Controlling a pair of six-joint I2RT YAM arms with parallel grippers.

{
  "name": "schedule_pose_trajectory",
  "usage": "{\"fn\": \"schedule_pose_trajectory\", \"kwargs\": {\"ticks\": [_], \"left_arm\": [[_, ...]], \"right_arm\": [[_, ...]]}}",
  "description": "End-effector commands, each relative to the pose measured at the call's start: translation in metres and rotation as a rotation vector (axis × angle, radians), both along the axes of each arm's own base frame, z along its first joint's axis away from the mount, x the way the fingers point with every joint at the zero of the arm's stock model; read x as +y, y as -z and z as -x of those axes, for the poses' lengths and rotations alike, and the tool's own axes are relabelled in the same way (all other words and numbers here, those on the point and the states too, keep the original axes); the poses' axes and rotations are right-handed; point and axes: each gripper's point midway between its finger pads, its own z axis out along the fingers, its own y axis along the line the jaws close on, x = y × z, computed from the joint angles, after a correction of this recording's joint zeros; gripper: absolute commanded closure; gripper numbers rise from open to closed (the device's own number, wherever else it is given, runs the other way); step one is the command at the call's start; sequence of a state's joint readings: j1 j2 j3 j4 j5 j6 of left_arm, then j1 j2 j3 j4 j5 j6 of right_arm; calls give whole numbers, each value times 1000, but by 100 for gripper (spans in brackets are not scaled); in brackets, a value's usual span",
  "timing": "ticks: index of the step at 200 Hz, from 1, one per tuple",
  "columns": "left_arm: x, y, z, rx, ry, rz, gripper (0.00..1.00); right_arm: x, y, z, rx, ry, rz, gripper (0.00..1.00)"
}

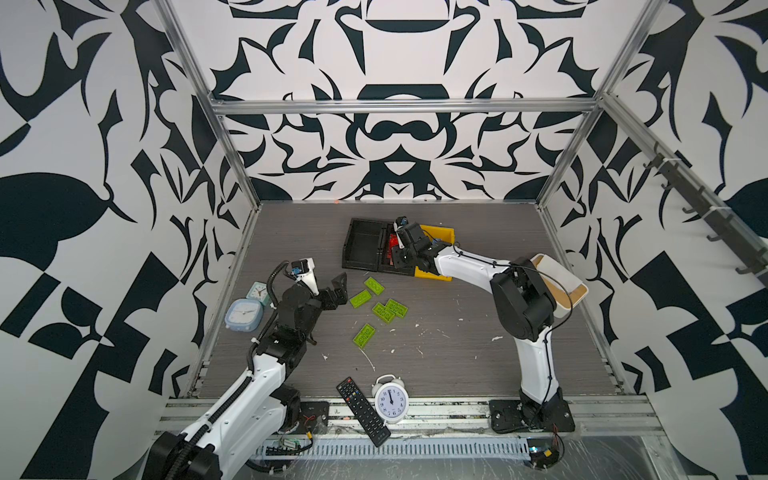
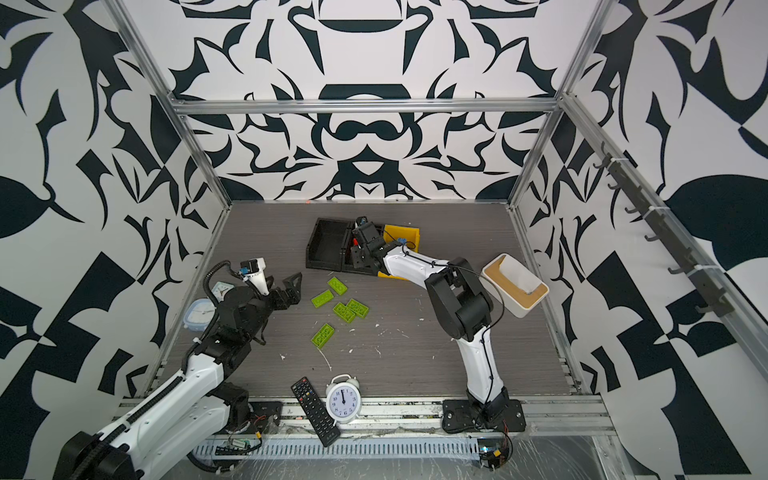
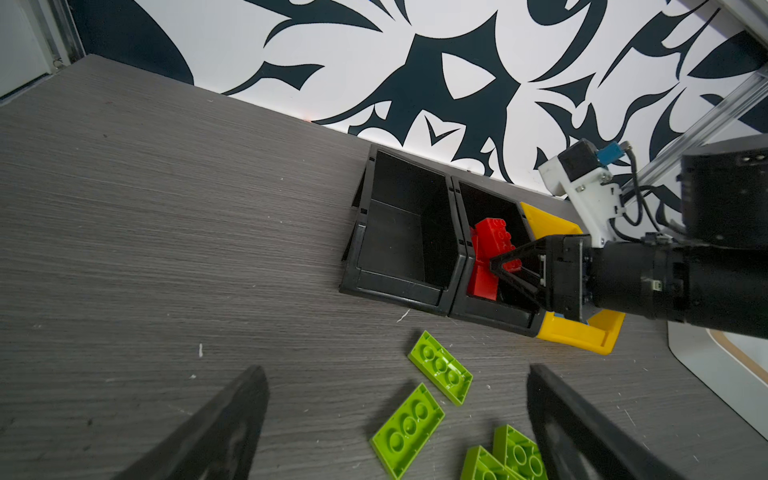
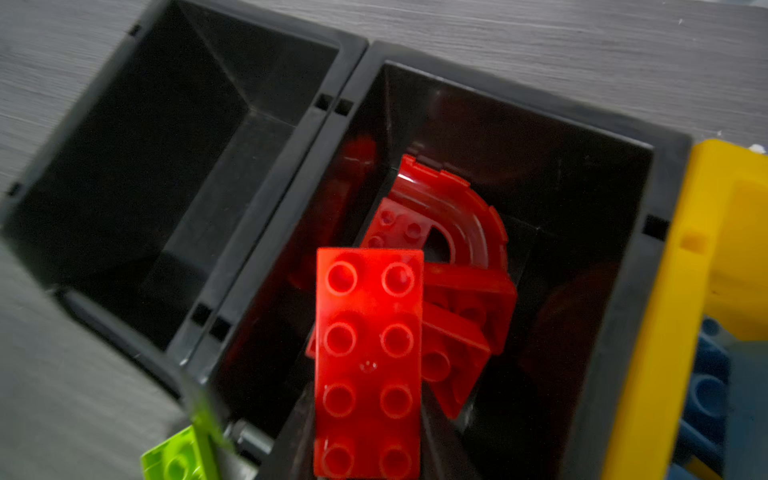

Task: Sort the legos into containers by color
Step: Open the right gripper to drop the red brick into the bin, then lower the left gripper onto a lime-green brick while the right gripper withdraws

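**Sorting cell at one instant.** The right gripper (image 4: pixel 369 395) has its fingers (image 4: pixel 436 449) partly closed on the long sides of a red brick (image 4: pixel 369 332). The brick is glossy and rectangular, with two rows of four round studs turned toward the wrist camera. Its length runs out past the fingertips.

Beneath the fingertips lies the mouth of a black bin (image 4: pixel 519 91). Whether the brick hangs above the rim or dips below it cannot be told. Beyond the fingertips, inside that bin, sit a red arch piece (image 4: pixel 457 216) and further red pieces (image 4: pixel 461 332) tipped against one another.

Joined to this bin on one side of the fingers is a twin black bin (image 4: pixel 232 29), its dark floor and walls exposed. Just beside it on the other side stands a yellow bin (image 4: pixel 706 216) holding blue bricks (image 4: pixel 706 382).

The left gripper (image 3: pixel 397 370) has its fingers (image 3: pixel 232 415) spread wide and grasps nothing. Lime green bricks (image 3: pixel 440 368) lie flat on the grey table (image 3: pixel 166 208), between and just ahead of those fingertips. The nearest two show a rimmed face with three rings in a row. Both top views show five, well apart from the right gripper's fingers.
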State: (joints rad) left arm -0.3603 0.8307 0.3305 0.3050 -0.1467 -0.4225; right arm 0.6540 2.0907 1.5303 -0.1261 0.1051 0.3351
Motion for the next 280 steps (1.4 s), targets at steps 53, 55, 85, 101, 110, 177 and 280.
{"fn": "schedule_pose_trajectory", "kwargs": {"ticks": [53, 55, 85, 101, 110, 177, 280], "left_arm": [[-8, 6, -9, 98, 24, -27, 0], [-9, 6, -9, 101, 27, -29, 0], [-18, 8, -8, 168, 74, -33, 0], [-22, 9, -2, 223, 102, -41, 0], [-26, 11, 4, 256, 125, -57, 0], [-69, 67, 72, 604, 289, -298, 2], [-91, 136, 102, 859, 363, -529, 7]], "right_arm": [[14, -68, -4, -127, -4, -120, 33], [15, -69, -2, -129, -9, -124, 32], [22, -111, 31, -174, -83, -170, 25], [21, -135, 59, -214, -138, -185, 24], [16, -153, 77, -259, -175, -177, 23], [-120, -212, 131, -527, -136, -185, 0], [-191, -192, 159, -623, 47, -100, 6]]}}
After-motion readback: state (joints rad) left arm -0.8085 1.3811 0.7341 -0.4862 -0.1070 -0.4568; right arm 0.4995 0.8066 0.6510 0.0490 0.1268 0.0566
